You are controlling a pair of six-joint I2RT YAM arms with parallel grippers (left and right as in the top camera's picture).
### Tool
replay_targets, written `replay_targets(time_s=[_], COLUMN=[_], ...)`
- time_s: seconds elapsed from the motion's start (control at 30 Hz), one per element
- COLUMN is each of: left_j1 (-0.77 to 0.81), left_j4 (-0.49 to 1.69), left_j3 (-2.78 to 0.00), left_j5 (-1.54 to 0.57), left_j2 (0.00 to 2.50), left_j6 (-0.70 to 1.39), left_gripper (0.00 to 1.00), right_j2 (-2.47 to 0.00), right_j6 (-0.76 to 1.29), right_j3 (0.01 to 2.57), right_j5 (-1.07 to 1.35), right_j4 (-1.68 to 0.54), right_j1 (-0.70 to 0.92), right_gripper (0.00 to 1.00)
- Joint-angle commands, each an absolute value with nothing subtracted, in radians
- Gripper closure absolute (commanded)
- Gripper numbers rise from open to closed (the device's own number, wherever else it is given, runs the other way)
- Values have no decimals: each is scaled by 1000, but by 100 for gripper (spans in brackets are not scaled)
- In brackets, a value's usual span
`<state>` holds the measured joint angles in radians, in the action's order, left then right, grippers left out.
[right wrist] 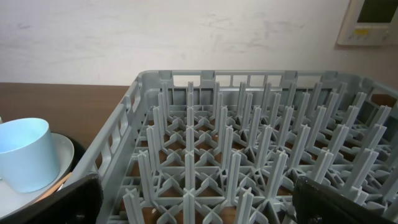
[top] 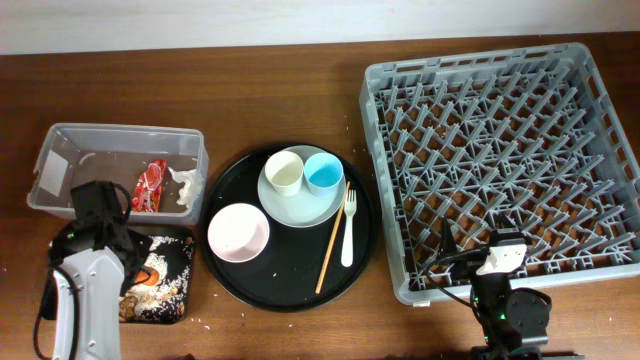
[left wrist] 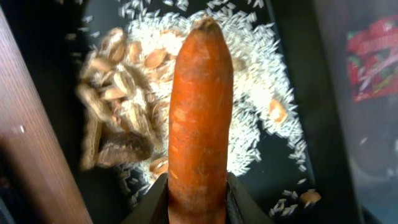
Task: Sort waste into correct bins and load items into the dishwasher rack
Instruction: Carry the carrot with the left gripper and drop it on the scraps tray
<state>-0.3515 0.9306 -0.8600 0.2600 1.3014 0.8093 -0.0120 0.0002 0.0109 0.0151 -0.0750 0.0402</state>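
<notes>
Carrot hangs pinched in the left tool, jaws closed partway around it, right over the shallow black tray where rice and brown scraps lie — food waste goes together, I'd guess. Right tool gapes wide and empty beside the rack.

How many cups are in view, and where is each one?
2. The cream cup stands on the pale round plate; the light blue cup stands beside it on the same plate. The left arm may hide more.
</notes>
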Motion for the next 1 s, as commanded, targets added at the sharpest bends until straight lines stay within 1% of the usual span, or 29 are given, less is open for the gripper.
replay_targets(time_s=[0.0, 0.07, 0.17, 0.47, 0.6, 0.63, 0.67, 0.7, 0.77, 0.83, 0.9, 0.97], left_j1=[-449, -518, -577, -577, -577, -577, -577, -577, -577, -577, -577, -576], left_j4=[818, 734, 696, 673, 661, 660, 659, 659, 651, 647, 663, 677], left_j3=[-757, -709, -700, -700, -700, -700, -700, -700, -700, -700, -711, -721], left_j5=[159, 53, 40, 41, 68, 68, 68, 67, 68, 67, 38, -144], left_j2=[1298, 1298, 1300, 1301, 1302, 1302, 1302, 1302, 1302, 1301, 1261, 1144], left_j6=[818, 818, 818, 818, 818, 818, 818, 818, 818, 818, 769, 609], left_gripper=[100, 100, 100, 99, 93, 83, 55, 42, 38, 39, 44, 48], right_j2=[-6, -6, -6, -6, -6, -6, -6, -6, -6, -6, -6, -6], right_j6=[5, 5, 5, 5, 5, 5, 5, 5, 5, 5, 5, 5], right_j3=[6, 6, 6, 6, 6, 6, 6, 6, 6, 6, 6, 6], right_j5=[10, 10, 10, 10, 10, 10, 10, 10, 10, 10, 10, 10], right_j4=[-79, -79, -79, -79, -79, -79, -79, -79, -79, -79, -79, -79], right_j1=[46, 46, 46, 46, 46, 46, 46, 46, 46, 46, 46, 46], right_gripper=[1, 1, 1, 1, 1, 1, 1, 1, 1, 1, 1, 1])
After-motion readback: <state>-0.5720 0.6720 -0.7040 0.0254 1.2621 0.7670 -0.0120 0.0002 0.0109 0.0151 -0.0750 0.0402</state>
